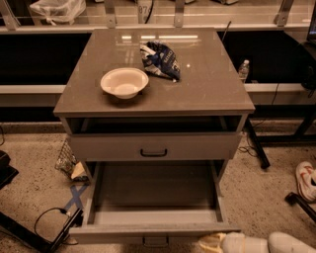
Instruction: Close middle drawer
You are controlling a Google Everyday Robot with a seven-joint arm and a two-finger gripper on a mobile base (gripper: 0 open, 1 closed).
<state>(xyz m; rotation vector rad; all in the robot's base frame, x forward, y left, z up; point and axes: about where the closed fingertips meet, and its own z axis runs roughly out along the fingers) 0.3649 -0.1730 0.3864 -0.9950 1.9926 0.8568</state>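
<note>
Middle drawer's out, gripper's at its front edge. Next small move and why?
Probably push the gripper forward against the middle drawer front: the tray is pulled far out, and the gripper sits low beside the front panel, right of its handle.

You've got next to nothing to read here. The white tag point(143, 8) at the top edge, behind the cabinet, carries dark digits, too unclear to call. The dark blue snack bag point(160, 60) on the cabinet top shows pale print, illegible. The gripper point(211, 242) sits at the bottom edge, just beside the middle drawer point(123, 231) front.
</note>
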